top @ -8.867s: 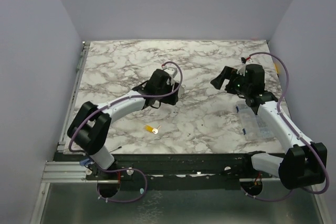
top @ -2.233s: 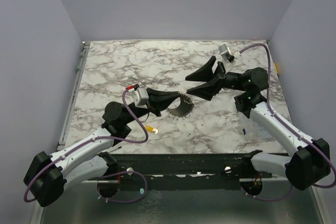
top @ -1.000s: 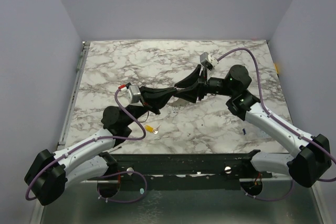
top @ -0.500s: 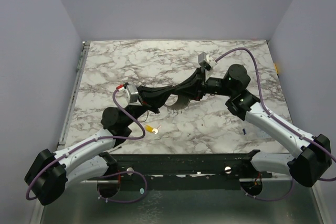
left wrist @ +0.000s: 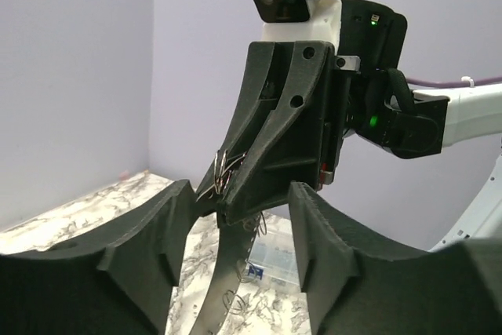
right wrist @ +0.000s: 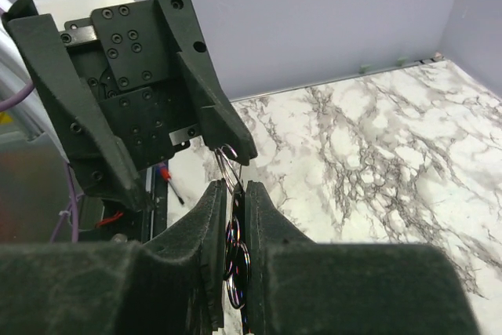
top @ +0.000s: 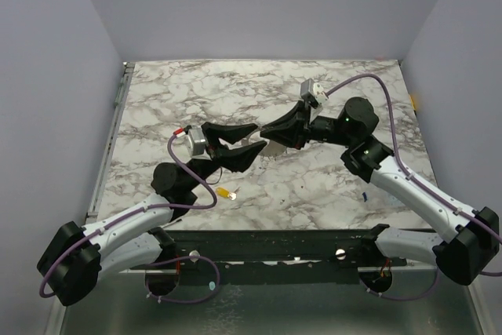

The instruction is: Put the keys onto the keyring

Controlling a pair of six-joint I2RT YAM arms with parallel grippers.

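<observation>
Hand-off stage, as I judged it. The tiny key with a yellow-orange head and whitish metal end (top: 227,192) lay flat on the white marble-patterned table (top: 180,92), untouched and near the front edge. The thin grey metal keyring (right wrist: 227,161) was up in the air, beyond the key and slightly to its right. It was pinched in the right gripper (top: 268,129), whose fingers were pressed together on it, with wire loops poking out past the tips (left wrist: 223,172). The left gripper (top: 259,136), also raised beyond the key, had its jaws apart, one on either side of the right gripper's tips. I could not see it touching the keyring. To do this step well, the left gripper should probably back straight off with its jaws wide so nothing snags the loops, then drop to the key. The right gripper should keep its pinch firm and the loops exposed, since a thin ring could twist or slip. One container showed: a clear plastic box (left wrist: 276,263) on the table, well to the right of the key, with contents too small to tell.
</observation>
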